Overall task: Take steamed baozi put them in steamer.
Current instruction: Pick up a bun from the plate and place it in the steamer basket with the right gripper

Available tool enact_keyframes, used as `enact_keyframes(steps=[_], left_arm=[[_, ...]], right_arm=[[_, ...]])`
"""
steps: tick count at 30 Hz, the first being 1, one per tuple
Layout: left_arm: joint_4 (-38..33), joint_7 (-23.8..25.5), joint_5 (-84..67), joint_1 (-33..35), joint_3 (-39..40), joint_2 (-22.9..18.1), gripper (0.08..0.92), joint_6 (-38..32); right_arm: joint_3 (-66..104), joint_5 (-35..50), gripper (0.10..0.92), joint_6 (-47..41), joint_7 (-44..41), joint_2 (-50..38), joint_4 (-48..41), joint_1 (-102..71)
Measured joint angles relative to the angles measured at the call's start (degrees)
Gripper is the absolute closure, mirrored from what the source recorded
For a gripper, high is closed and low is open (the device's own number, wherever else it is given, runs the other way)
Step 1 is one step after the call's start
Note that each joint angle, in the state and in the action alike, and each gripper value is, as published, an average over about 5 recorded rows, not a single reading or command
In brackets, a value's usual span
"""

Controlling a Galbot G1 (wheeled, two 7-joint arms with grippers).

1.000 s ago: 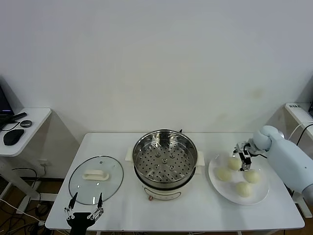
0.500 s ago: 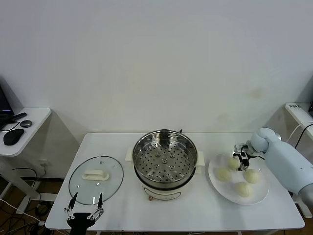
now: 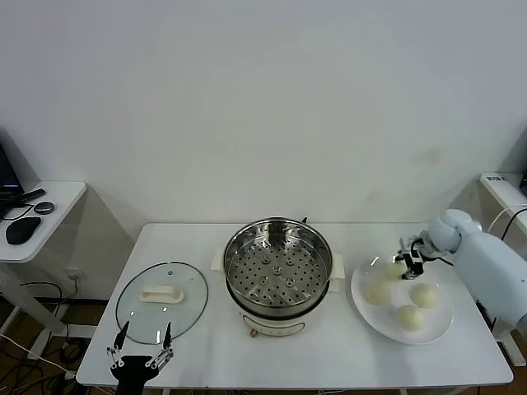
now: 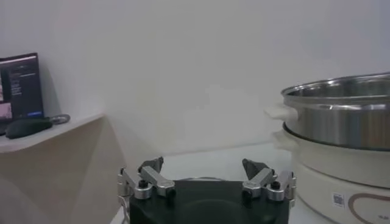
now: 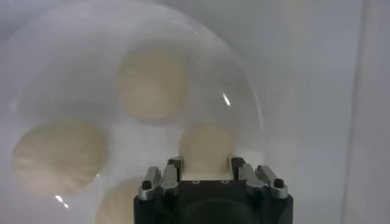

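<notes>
Four cream-white baozi lie on a white plate (image 3: 360, 306) at the right of the table. My right gripper (image 3: 409, 264) stands at the plate's far side with its fingers on both sides of the far baozi (image 3: 394, 269), shut on it. In the right wrist view this baozi (image 5: 206, 145) sits between my right gripper's (image 5: 206, 165) fingers, and three others (image 5: 152, 82) (image 5: 59, 155) (image 5: 117, 206) lie on the plate (image 5: 247, 97). The steel steamer (image 3: 278, 267) stands empty at the table's middle. My left gripper (image 3: 142, 355) is open and parked at the front left.
A flat glass lid (image 3: 161, 300) with a white handle lies left of the steamer. The left wrist view shows my open left gripper (image 4: 206, 173) and the steamer's side (image 4: 341, 115). A side desk (image 3: 37, 216) with a mouse stands at the far left.
My right gripper has closed on the far baozi, which is still in its place on the plate. The left arm has not moved.
</notes>
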Motion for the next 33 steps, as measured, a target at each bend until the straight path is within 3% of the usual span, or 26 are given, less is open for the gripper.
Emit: enact_keyframes(steps=[9,19,25,33], left_arm=[[-0.3,0.1,-0.7,-0.9,0.3,1.1,0.177,0.3],[-1.2,0.4,-1.3,-2.3,0.2,1.6,0.177,1.0],[-2.1,0.5,-1.6,-3.0,-0.2,1.3,0.177,1.8],[-3.1,0.6,-1.9,-2.9,-1.3,0.7,0.177,2.3]], right_arm=[[-12.0,12.4,0.52,1.6,-1.3,-2.5,7.6,16.4],[-27.9,24.0,0.516,8.1,-1.3,4.9,13.4,33.6],[-33.4,24.6,0.516,15.1,-0.4,13.1,12.7,36.5],[-37.8,18.5,0.516,25.2,0.5,22.7,8.5,35.8]])
